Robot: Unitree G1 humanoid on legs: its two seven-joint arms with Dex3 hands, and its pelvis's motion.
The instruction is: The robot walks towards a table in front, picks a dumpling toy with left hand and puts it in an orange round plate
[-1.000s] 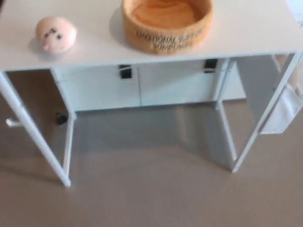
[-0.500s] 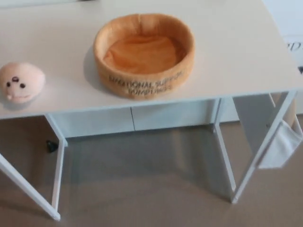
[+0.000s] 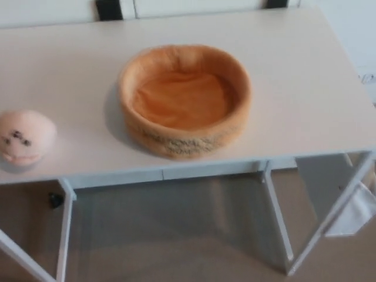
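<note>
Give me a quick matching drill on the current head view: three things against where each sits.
Things:
1. dumpling toy
2. orange round plate
3. table

Places:
A. middle of the tabletop, empty
B. carries both other things, white legs below
C. near the front edge, at picture left, apart from the plate

Pairs: 1-C, 2-A, 3-B

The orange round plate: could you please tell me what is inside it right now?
Nothing shows inside the orange round plate; its orange floor looks bare, though the near wall hides a strip of it. The dumpling toy sits on the table, apart from it to the left.
</note>
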